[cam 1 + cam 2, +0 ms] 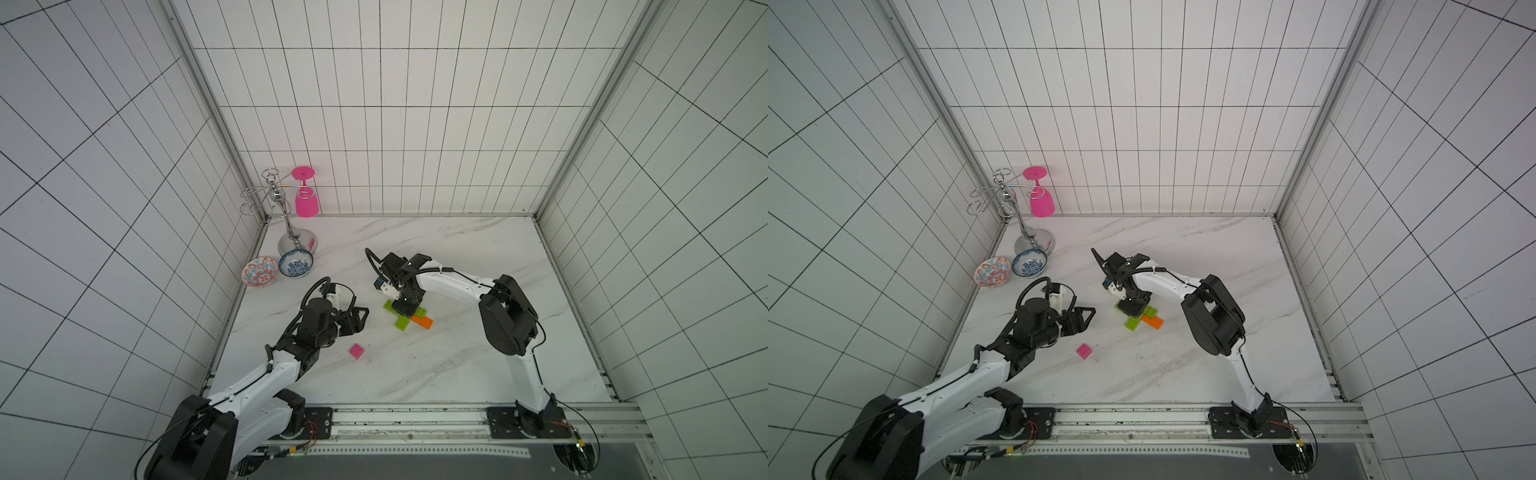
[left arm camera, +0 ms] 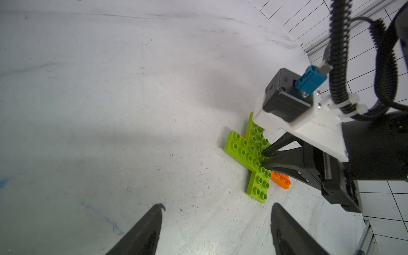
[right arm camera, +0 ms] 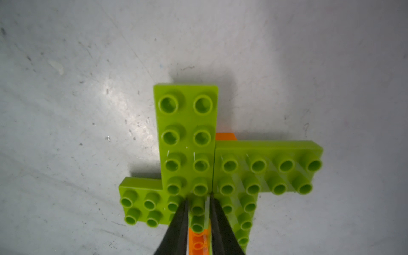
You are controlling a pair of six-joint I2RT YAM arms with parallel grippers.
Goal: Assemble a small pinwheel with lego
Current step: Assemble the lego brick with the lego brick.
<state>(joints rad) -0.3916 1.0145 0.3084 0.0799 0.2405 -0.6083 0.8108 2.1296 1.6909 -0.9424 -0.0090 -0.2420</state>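
The right claw (image 3: 198, 197) points down onto the middle of the pinwheel (image 3: 187, 136). Its two thin black tips stand a little apart and straddle one row of studs. A sliver of light shows beside those studs, so it grips nothing.

Under the tips, four lime-green bricks (image 2: 242, 152) lie flat in a cross, butted edge to edge. Each is a glossy rectangle with two rows of round, hollow studs. An orange brick (image 2: 281, 178) pokes out from beneath them.

The left claw (image 2: 218, 205) hangs just beside the cross and faces it, with its jaws wide apart and nothing between them. Near this claw, on the side toward the arm bases, a pink brick (image 1: 356, 351) lies alone. It is small, square and studded, and it sits well apart from the cross.

All of this rests on the counter (image 1: 457, 374), which is white with grey marble veins and scuffed.

Well beyond the left claw, at the counter's corner, an orange bowl (image 1: 259, 272) and a blue bowl (image 1: 296, 263) sit side by side. Each shows only its painted inside. Behind them stands a chrome wire rack (image 1: 286, 224), and a pink goblet (image 1: 306, 203) hangs from it upside down.
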